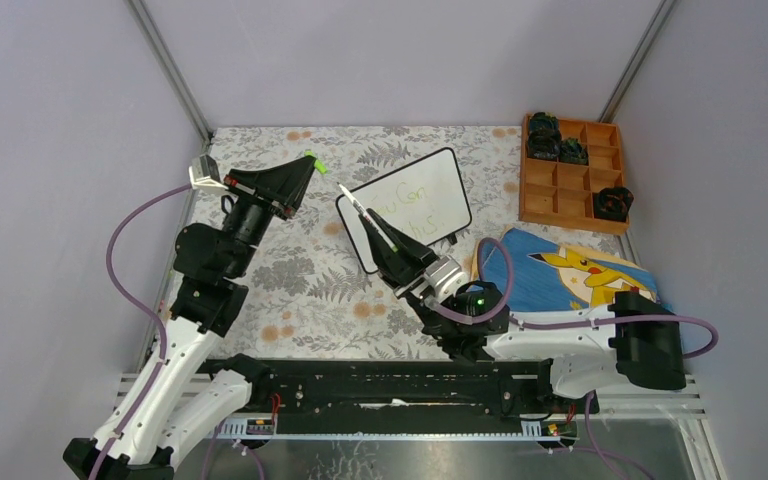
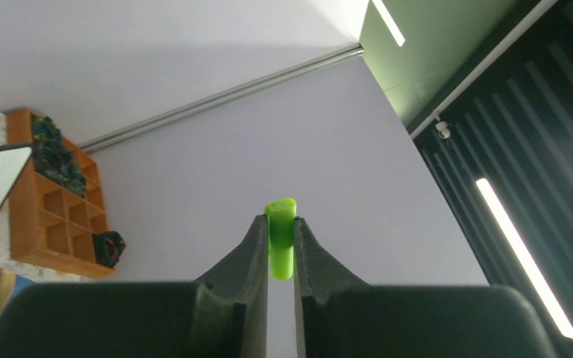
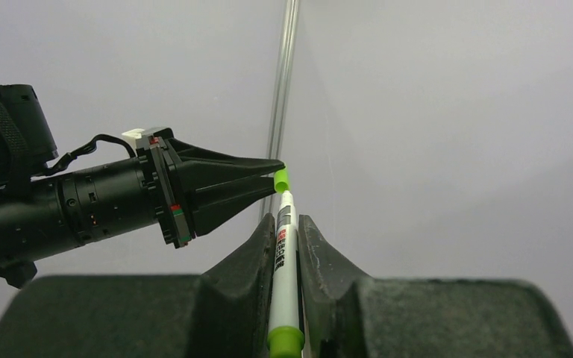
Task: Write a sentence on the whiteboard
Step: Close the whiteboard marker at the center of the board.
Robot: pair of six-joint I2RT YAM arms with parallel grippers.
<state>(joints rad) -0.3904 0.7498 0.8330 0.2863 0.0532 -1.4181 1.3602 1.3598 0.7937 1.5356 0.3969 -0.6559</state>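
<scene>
The whiteboard (image 1: pixel 430 185) lies at the back middle of the table, with the sentence (image 1: pixel 412 207) on it in thin green handwriting; part of its near edge is hidden under my right gripper. My right gripper (image 1: pixel 372 225) is shut on a white marker (image 3: pixel 283 276) with a green end, raised over the board's left edge. The marker's bare tip points up and to the left. My left gripper (image 1: pixel 309 166) is shut on the green marker cap (image 2: pixel 280 240), held in the air left of the board. In the right wrist view the cap (image 3: pixel 281 179) sits just beyond the marker's tip.
A wooden compartment tray (image 1: pixel 560 180) holding dark objects stands at the back right. A blue pad with a yellow cartoon figure (image 1: pixel 570 270) lies behind the right arm. A floral cloth (image 1: pixel 300 290) covers the table, enclosed by grey walls.
</scene>
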